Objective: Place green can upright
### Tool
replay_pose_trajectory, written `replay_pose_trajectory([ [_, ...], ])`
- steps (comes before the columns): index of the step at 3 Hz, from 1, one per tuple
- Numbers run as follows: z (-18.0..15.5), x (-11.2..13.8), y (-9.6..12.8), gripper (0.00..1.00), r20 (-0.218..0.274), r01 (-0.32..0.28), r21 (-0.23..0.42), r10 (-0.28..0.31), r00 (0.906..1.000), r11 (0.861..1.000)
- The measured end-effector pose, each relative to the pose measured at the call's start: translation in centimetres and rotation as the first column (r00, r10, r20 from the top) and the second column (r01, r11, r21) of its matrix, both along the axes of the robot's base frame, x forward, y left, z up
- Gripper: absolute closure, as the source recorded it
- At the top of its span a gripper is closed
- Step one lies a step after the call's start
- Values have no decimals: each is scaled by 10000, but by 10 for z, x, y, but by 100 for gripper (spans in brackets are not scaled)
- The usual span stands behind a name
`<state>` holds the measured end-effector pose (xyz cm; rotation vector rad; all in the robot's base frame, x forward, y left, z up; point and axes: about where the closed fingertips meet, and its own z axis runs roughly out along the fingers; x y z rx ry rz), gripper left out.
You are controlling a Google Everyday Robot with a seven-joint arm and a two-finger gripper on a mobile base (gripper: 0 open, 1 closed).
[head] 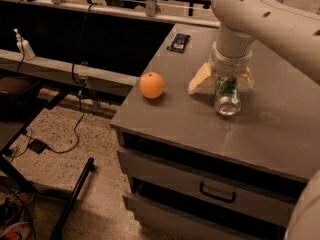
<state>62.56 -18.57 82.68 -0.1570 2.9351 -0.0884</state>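
The green can (pixel 227 90) is on the grey cabinet top (pixel 170 119), right of centre. Its shiny silver end (pixel 227 106) faces the camera, so it looks tipped over toward me rather than upright. My gripper (pixel 222 85) comes down from above, right over the can. Its two cream fingers (pixel 200 78) are spread wide, one on each side of the can. The left finger stands clearly apart from the can. The gripper is open.
An orange (pixel 151 85) sits near the cabinet's left edge, left of the can. A dark flat packet (pixel 179 42) lies at the back. The cabinet has drawers with a handle (pixel 217 194) below. The floor drops away left, with cables and a black leg (pixel 75 199).
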Motion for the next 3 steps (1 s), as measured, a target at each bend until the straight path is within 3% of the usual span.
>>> replay_pose_trajectory([
  [2, -1, 0, 0, 56, -30, -15, -9, 14, 10000, 10000],
  [3, 8, 0, 0, 86, -27, -15, -9, 15, 10000, 10000],
])
